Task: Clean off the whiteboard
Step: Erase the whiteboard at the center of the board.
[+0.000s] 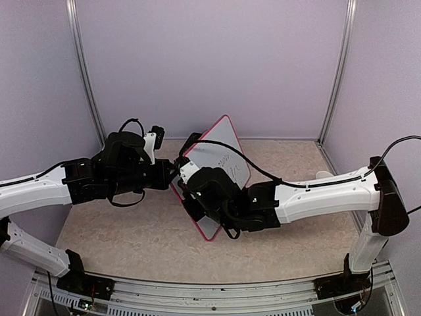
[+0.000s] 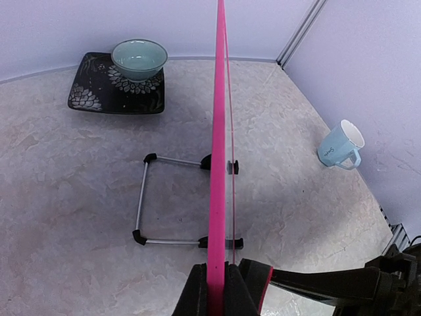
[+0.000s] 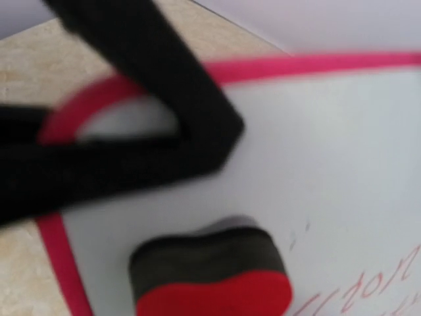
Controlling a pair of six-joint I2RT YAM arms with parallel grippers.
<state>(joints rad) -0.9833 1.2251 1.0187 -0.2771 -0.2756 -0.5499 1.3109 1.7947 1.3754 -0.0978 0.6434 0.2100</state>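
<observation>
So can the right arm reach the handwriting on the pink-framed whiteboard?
Probably yes: its red-and-black eraser block sits at the face of the pink-framed whiteboard, the handwriting just beside it, nothing between.

The whiteboard (image 1: 222, 141) was white with a pink-red frame and red handwriting. The eraser (image 3: 210, 276) was black above and red below. In the upper left of the left wrist view, the bowl (image 2: 138, 58) was pale green and the tray (image 2: 89, 99) black with white flowers. The mug (image 2: 339, 146) was light blue, and the table (image 2: 66, 197) marbled beige.
</observation>
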